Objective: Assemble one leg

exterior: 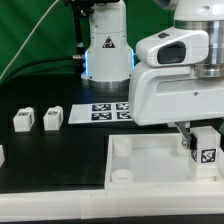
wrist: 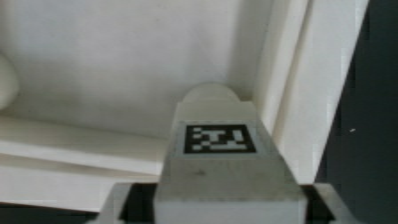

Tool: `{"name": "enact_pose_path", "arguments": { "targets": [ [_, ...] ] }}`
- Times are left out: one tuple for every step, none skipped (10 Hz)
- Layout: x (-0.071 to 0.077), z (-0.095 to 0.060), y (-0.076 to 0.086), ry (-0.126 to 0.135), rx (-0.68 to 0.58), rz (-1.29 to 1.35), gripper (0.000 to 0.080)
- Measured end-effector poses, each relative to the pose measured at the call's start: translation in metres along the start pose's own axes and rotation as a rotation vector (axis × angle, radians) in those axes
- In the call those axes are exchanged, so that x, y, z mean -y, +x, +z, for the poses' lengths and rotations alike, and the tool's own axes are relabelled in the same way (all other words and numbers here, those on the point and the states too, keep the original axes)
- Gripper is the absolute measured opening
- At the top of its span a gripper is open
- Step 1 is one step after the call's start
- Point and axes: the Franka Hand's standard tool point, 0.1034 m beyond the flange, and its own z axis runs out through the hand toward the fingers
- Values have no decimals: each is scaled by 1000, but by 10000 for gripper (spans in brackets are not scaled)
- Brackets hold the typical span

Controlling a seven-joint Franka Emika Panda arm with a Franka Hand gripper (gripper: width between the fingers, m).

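My gripper (exterior: 200, 150) is shut on a leg (exterior: 206, 147), a small white block with a black-and-white tag. I hold it upright over the right part of the large white tray-like piece (exterior: 140, 160). In the wrist view the leg (wrist: 217, 150) fills the middle, gripped between my two fingers (wrist: 135, 205), with its tip close to the tray's raised rim (wrist: 302, 70). Two more legs (exterior: 24, 121) (exterior: 53, 117) lie on the black table at the exterior view's left.
The marker board (exterior: 110, 110) lies behind the tray near the robot base (exterior: 105, 50). Another white part (exterior: 2, 155) shows at the left edge. The black table goes on in front of a white rail.
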Motion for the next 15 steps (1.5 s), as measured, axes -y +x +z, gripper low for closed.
{"name": "enact_pose_path", "arguments": {
  "targets": [
    [0,0,0,0,0,0,292],
    [0,0,0,0,0,9,292],
    [0,0,0,0,0,39,292],
    [0,0,0,0,0,64,292],
    [1,1,0,4,0,174,292],
    [3,2,-1,4,1,314,292],
    [5,2,-2,3,2,430,292],
    [4,2,-2,3,2,521,292],
    [5,2,-2,2,4,658,292],
    [6,2,-2,0,6,778,294],
    [7,3,-3,-3,5,895,294],
    [7,3,-3,-1,6,983,294],
    [6,3,-3,4,8,1092,294],
    [6,3,-3,8,11,1166,294],
    [6,3,-3,14,17,1308,294]
  ]
}}
